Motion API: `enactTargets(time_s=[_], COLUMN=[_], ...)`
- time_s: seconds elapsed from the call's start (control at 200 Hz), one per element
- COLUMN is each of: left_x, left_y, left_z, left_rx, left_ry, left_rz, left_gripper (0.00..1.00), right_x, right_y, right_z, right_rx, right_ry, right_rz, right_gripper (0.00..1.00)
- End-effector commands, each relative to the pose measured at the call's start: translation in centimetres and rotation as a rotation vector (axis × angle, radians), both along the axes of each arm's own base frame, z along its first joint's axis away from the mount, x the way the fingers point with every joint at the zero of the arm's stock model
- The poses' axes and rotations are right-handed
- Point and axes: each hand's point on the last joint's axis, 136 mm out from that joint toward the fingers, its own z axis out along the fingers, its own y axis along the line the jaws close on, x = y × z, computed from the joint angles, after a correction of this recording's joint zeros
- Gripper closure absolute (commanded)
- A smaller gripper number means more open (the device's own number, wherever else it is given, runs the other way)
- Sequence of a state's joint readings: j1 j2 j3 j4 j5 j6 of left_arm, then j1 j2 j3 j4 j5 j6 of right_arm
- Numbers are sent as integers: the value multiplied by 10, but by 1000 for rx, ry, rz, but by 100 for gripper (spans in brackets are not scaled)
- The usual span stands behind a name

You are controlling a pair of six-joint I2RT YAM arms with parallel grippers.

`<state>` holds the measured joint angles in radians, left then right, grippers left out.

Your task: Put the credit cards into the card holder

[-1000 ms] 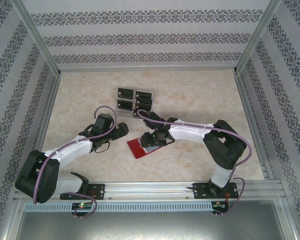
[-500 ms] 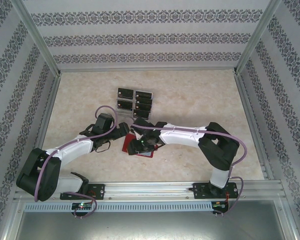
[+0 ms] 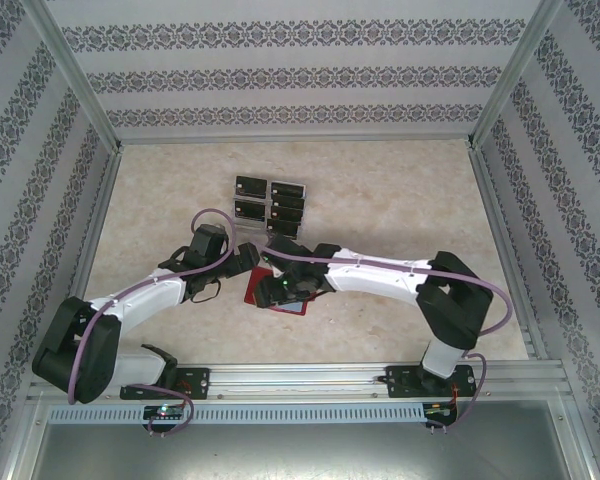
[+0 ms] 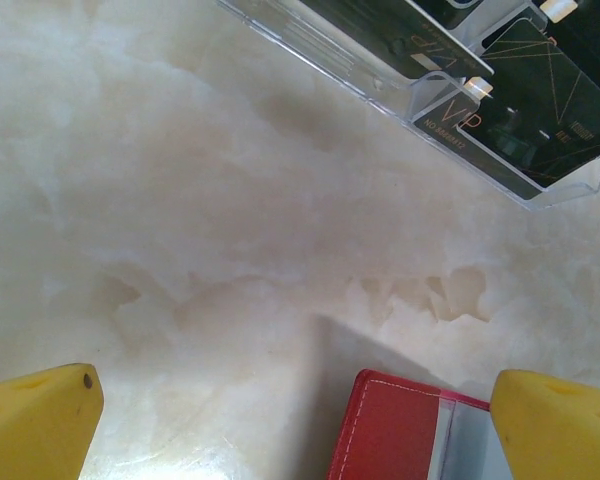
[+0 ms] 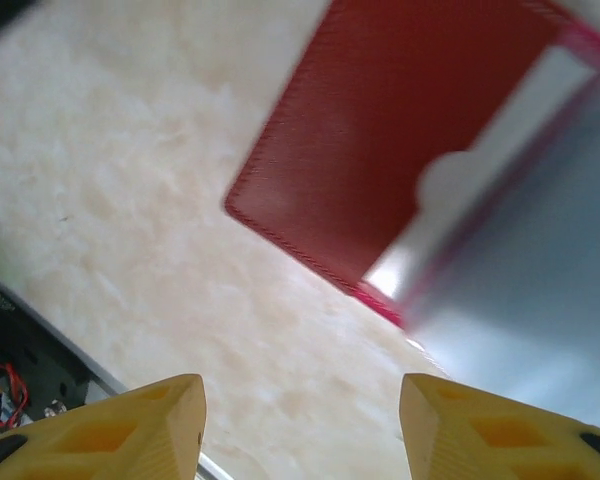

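I am watching the left tool (image 4: 295, 430) through its wrist camera. Its 2 yellow fingertips (image 4: 40, 420) are standing spread wide at the bottom corners, with nothing pinched between them. The tool is hanging low over the desk (image 4: 180, 220). A corner of the card holder (image 4: 390, 435) is lying inside the gap, close to the fingertip at the picture's right. It has a red cover with pale stitching and a greyish sleeve along its edge. I cannot tell whether that fingertip is touching it.

The right tool (image 5: 300, 430) is standing with its jaws only partly open, gripping nothing, and bare desk is showing between them. Just ahead, the card holder is lying opened flat on the desk, red panel to the left and greyish clear sleeve to the right in that view. The picture is blurred.

In the top view I am seeing the 2 tools meeting near the desk centre. The left one is at the holder's left edge and the right one is over the holder, covering its middle, with red showing on either side.

The credit cards (image 4: 540, 100) are sitting in a clear plastic tray (image 4: 330, 55) just beyond the holder toward the far wall. They are black, carry small light marks, and are arranged in 2 columns.
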<state>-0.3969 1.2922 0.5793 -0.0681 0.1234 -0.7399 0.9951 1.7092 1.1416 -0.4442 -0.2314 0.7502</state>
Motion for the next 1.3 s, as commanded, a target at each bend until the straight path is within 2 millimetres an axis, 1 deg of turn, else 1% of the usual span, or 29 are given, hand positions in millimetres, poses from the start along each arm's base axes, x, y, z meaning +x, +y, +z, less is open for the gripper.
enactTargets(time_s=[0.0, 0.145, 0.335, 0.62, 0.864, 1.119, 1.194, 1.294], left_x=[0, -2, -2, -3, -2, -1, 0, 0], left_y=[6, 6, 6, 6, 5, 4, 4, 4], left_z=[6, 6, 5, 4, 3, 2, 3, 2], left_rx=[23, 28, 30, 30, 33, 26, 24, 22], left_ry=[-15, -11, -9, -8, -8, -7, -8, -7], left_rz=[-7, -17, -21, -22, -24, -21, -20, -21], left_gripper=[0, 0, 0, 0, 0, 0, 0, 0], right_x=[12, 17, 21, 24, 22, 20, 20, 21], right_y=[-26, -36, -40, -45, -52, -54, -52, -42], right_z=[-11, -24, -38, -50, -54, -60, -60, -58], right_rx=[-44, -65, -64, -81, -88, -95, -86, -22], right_ry=[-7, 4, 30, 50, 55, 69, 80, 115], right_rz=[-118, -167, -204, -220, -232, -240, -247, -256], right_gripper=[46, 46, 45, 46, 46, 46, 45, 45])
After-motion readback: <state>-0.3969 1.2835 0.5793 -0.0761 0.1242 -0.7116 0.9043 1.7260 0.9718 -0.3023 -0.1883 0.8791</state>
